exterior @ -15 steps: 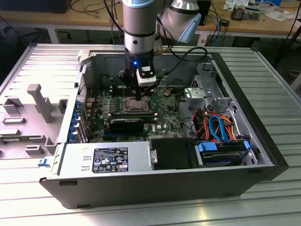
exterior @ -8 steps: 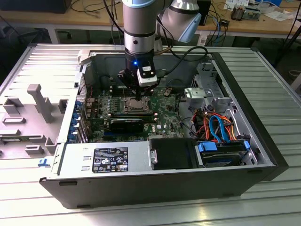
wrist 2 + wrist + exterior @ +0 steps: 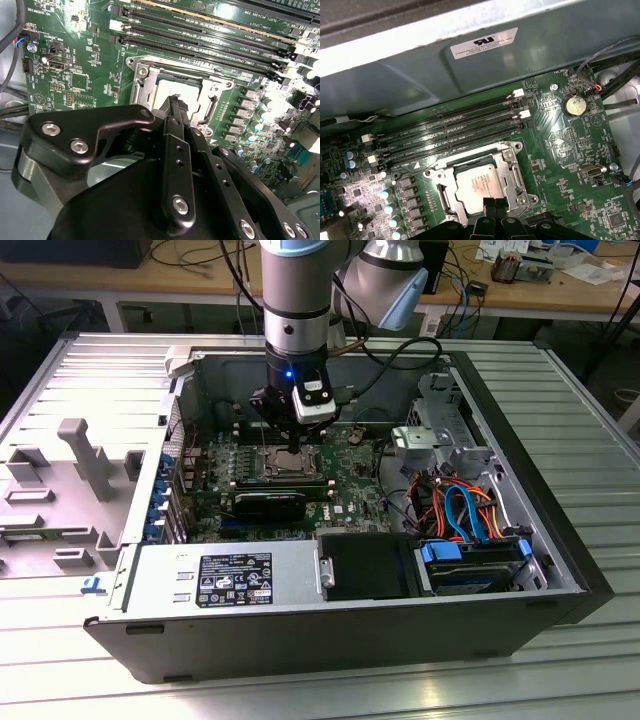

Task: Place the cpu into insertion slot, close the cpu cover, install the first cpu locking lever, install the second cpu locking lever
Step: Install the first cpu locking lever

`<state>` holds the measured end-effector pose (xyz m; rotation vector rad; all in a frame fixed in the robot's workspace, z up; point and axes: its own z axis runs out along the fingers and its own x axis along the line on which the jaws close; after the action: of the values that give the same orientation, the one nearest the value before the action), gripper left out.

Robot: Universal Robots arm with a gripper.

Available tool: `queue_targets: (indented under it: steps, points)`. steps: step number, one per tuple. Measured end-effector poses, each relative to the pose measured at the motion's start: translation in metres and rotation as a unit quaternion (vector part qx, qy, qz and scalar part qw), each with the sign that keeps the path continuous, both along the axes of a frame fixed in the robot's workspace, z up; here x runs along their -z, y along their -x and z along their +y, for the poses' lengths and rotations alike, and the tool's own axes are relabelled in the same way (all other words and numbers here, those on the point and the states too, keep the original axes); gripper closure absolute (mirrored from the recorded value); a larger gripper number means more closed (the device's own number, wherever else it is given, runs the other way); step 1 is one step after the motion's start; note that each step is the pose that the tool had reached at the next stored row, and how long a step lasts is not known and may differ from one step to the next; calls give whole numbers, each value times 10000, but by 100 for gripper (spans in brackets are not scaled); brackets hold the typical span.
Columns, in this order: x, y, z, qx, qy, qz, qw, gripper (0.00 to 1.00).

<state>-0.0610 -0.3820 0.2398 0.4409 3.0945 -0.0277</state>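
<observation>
Within insertion slot [image 3: 479, 187]: cpu [image 3: 477, 187] sitting flat, cpu cover [image 3: 512, 170] lying over it; end effector [image 3: 494, 206] hovering just above, fingertips pinched together, gripping nothing.

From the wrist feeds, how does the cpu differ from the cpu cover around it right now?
The cpu is a solid, dull silver square; the cpu cover is a thin, brighter metal frame with a large square window. The cpu sits inside the insertion slot, while the cpu cover lies flat over it, framing its edges. Both are square, metallic and level with the board. The end effector hovers at the cpu's edge.
</observation>
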Motion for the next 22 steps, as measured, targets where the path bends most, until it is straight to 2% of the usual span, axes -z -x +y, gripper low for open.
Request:
queue_targets:
  steps: [22]
  points:
    - [0,0,0,-315,-2,0,9995,89]
